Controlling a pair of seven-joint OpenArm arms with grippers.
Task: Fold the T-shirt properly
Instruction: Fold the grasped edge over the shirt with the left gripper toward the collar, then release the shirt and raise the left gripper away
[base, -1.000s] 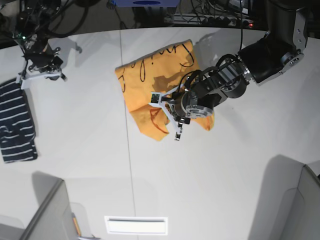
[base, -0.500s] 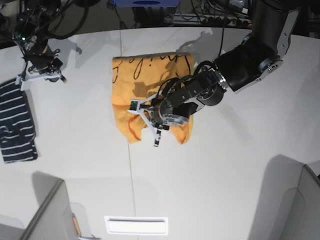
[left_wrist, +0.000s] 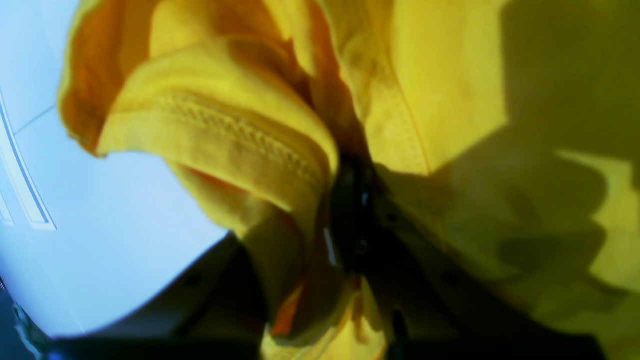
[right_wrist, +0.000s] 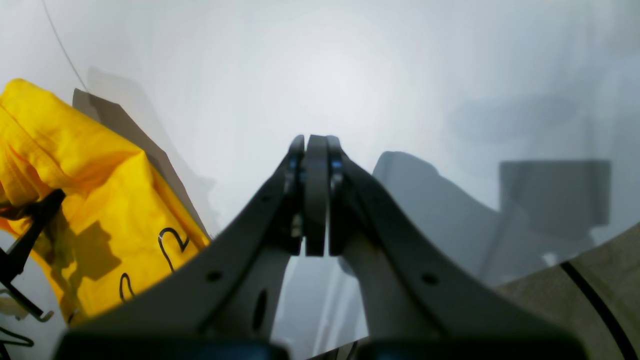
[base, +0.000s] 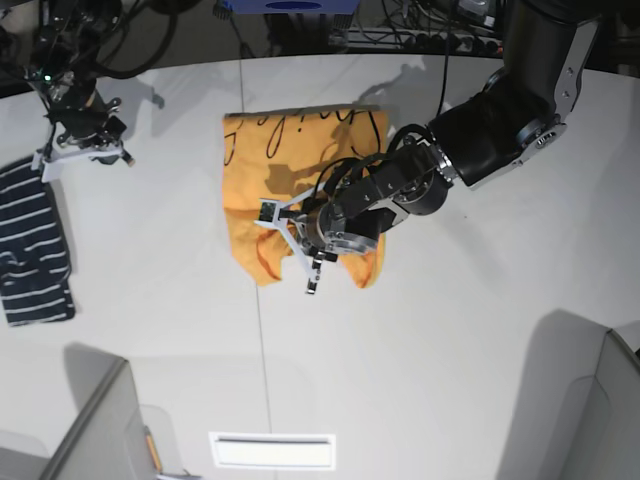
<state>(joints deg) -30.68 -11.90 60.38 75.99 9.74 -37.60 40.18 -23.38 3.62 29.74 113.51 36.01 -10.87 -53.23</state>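
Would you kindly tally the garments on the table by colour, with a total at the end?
Orange-yellow: 1, the T-shirt, pinched by the left gripper
Navy with white stripes: 1, the striped garment at the table's edge
Total: 2

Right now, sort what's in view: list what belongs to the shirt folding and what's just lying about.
In the job:
- T-shirt, bunched on the table
- left gripper, shut on the T-shirt's cloth
- right gripper, shut, holding nothing, off to the side

Lying about:
- striped garment at the table edge
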